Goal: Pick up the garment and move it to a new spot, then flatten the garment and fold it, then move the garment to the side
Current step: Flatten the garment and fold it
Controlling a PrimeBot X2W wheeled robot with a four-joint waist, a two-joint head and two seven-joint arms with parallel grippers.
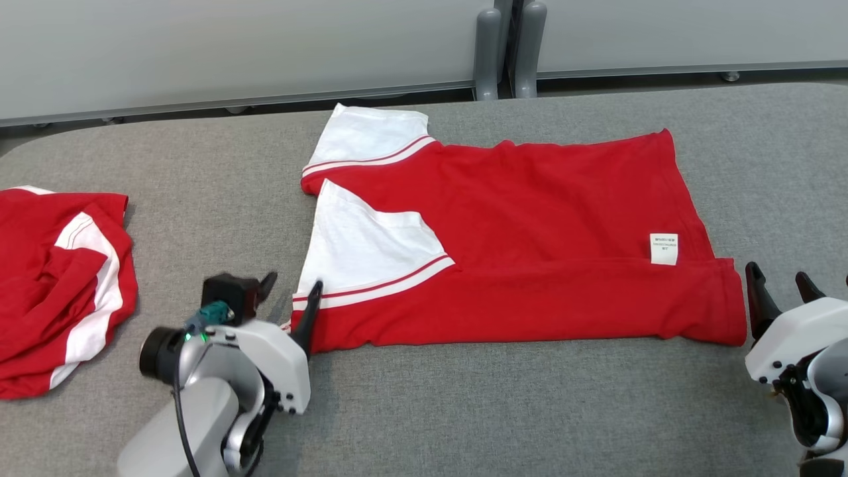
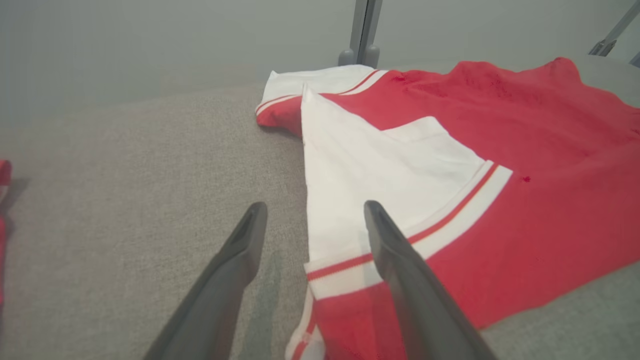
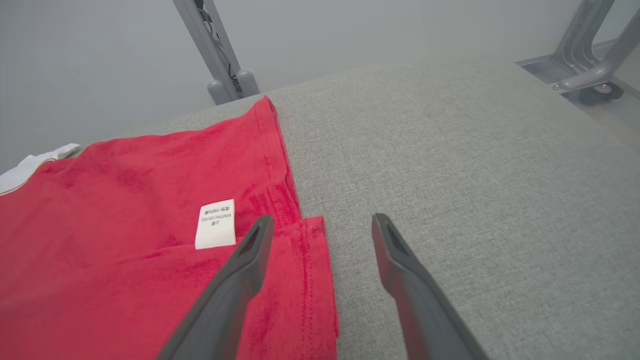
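Soft, light, limp shirt (image 1: 530,252), half-folded, flat on table (image 1: 464,411). Probably slips easily; best pinched at near corners. Left gripper (image 1: 293,281) open, empty, astride shirt's left edge; right gripper (image 1: 776,271) likewise, at shirt's right hem.

My left pincer (image 1: 292,283) hangs low at my lower left, its two long dark fingers spread apart, tips pointing forward and slightly to my right. My right pincer (image 1: 776,271) sits at my lower right, fingers likewise parted, tips pointing forward.
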